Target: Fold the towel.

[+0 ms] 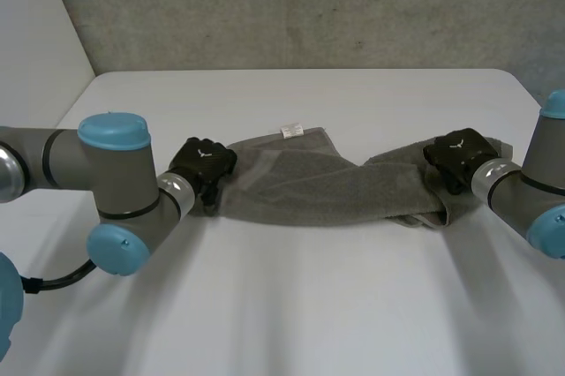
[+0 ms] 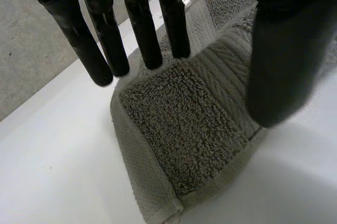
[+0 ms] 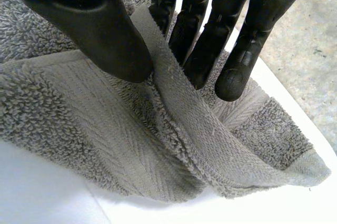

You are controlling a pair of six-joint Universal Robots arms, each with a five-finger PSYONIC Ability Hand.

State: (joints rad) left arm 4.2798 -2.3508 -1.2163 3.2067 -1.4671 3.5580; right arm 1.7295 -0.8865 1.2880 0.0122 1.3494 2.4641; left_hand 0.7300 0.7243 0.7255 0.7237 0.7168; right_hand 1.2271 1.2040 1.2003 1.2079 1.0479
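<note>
Towel: you have a grey terry towel (image 1: 327, 186) lying across the middle of the white worktop (image 1: 309, 314). It runs from one hand to the other and is bunched into a loose, rumpled band rather than spread flat.
Towel's tag: a small white label (image 1: 291, 131) sits on the towel's far edge, nearer the end at your left hand.
Left hand: your left hand (image 1: 201, 162) is at the towel's left end, low over the cloth.
Left hand's state: in its wrist view the fingers (image 2: 139, 29) are straight and the thumb (image 2: 284, 61) stands well apart from them. The fingertips are at the edge of a turned-over flap of towel, and nothing is pinched between fingers and thumb.
Towel under the left hand: the end is doubled over here, its woven band and hem running under the palm and a corner lying flat on the worktop beyond the hand.
Right hand: your right hand (image 1: 457, 155) is on the towel's right end, on top of the cloth.
Right hand's state: in its wrist view a raised ridge of towel stands between the thumb (image 3: 100, 29) and the fingers (image 3: 210, 40). They are closed against it from both sides, so this hand is clamped on the towel.
Towel under the right hand: the cloth is gathered in folds around the pinched ridge, and its corner lies on the worktop past the fingertips.
Arms: the left arm (image 1: 106, 173) and the right arm (image 1: 530, 191) each reach in from their own side.
Backdrop: a grey concrete wall (image 1: 309, 5) stands behind the worktop.
</note>
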